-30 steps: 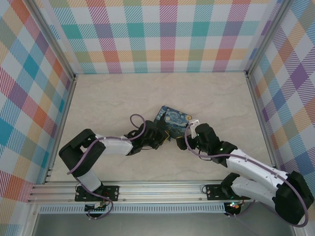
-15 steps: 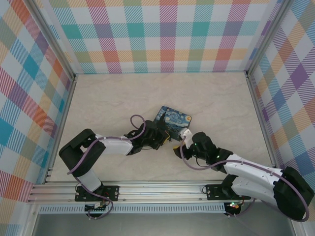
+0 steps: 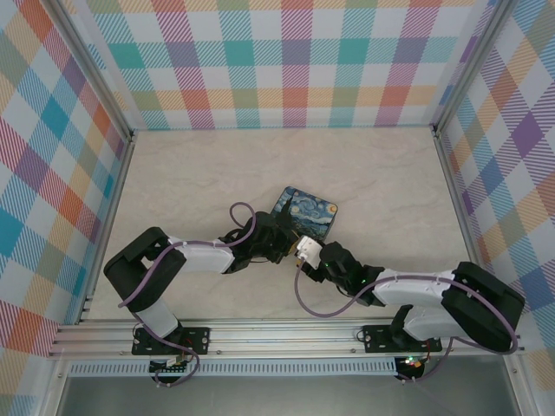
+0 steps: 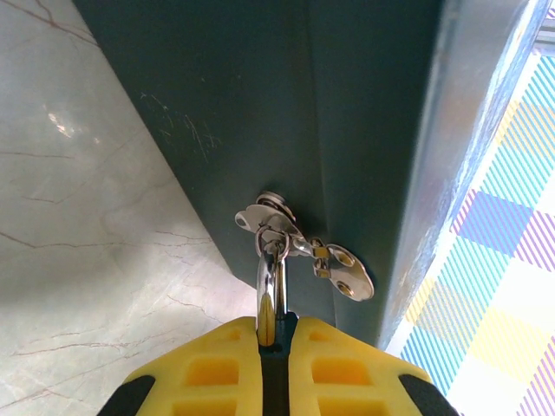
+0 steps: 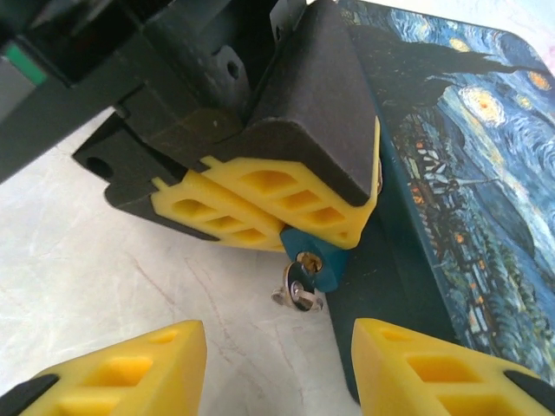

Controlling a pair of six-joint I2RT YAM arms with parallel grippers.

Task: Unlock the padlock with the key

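Observation:
The padlock [image 5: 317, 259] has a small teal body, and its silvery shackle [image 4: 270, 290] hangs through the hasp [image 4: 336, 267] on the dark-blue starry-night box [image 3: 309, 211]. My left gripper [image 4: 276, 351] is shut on the padlock body, its yellow fingers [image 5: 286, 204] clamped on both sides. The key [image 5: 300, 289] sticks out of the keyhole on the padlock's underside, its round head just above the table. My right gripper [image 5: 277, 368] is open, its two fingertips standing apart short of the key, with nothing between them. Both grippers meet beside the box's near corner [image 3: 295, 247].
The box [image 5: 460, 173] lies flat on the marble tabletop [image 3: 217, 173], just beyond the padlock. Checked walls enclose the table on three sides. A metal rail [image 3: 260, 329] runs along the near edge.
My right arm has swung left and brought its gripper up to the padlock and key. Its jaws have narrowed. The left gripper has stayed shut and still.

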